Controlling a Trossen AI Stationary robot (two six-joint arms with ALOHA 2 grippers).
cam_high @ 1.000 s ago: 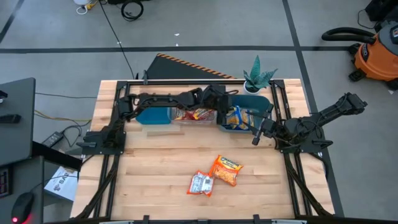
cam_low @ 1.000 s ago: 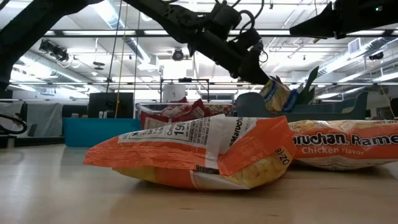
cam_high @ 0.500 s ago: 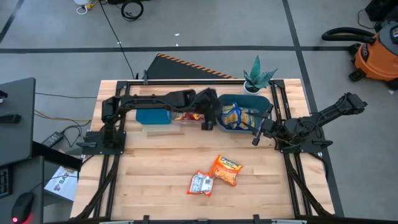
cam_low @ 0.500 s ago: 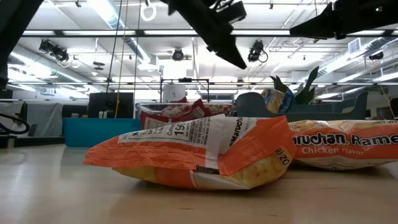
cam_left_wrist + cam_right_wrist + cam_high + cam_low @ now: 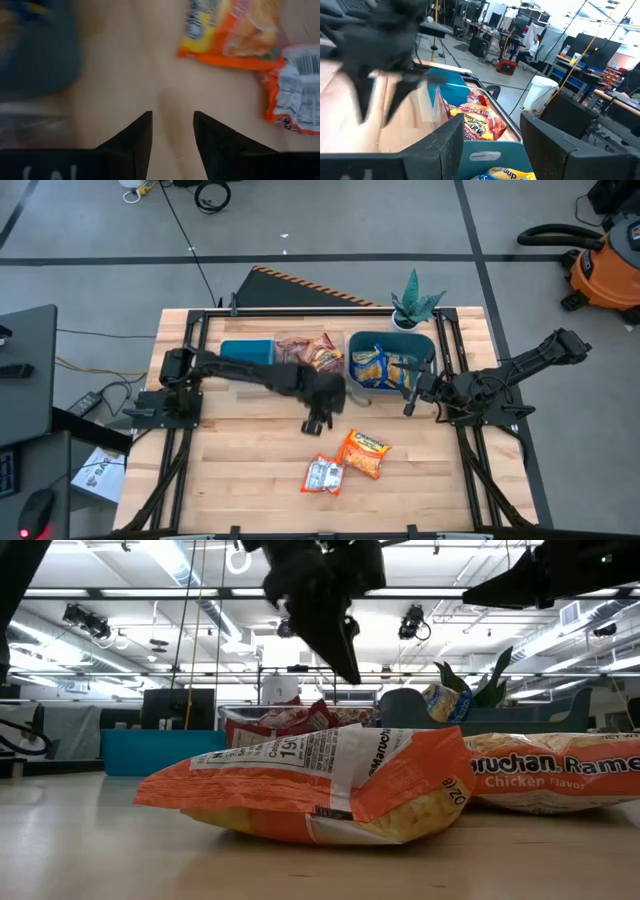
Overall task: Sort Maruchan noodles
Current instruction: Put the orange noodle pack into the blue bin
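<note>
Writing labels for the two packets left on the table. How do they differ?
The orange packet shows its printed front, yellow and orange; the white-backed packet shows a silvery-white side with a barcode. The orange packet lies nearer the bins; the white-backed one sits nearer the table's front edge. The left gripper, open, is closer to the orange one. Both lie loose on the wood, touching, neither held.

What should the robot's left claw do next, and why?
Probably move toward the orange packet on the table and come down on it. The left claw hangs open and empty just short of that packet, which lies loose beside a silvery-white packet, while other packets already sit in the bins. The right claw waits by the teal bin.
</note>
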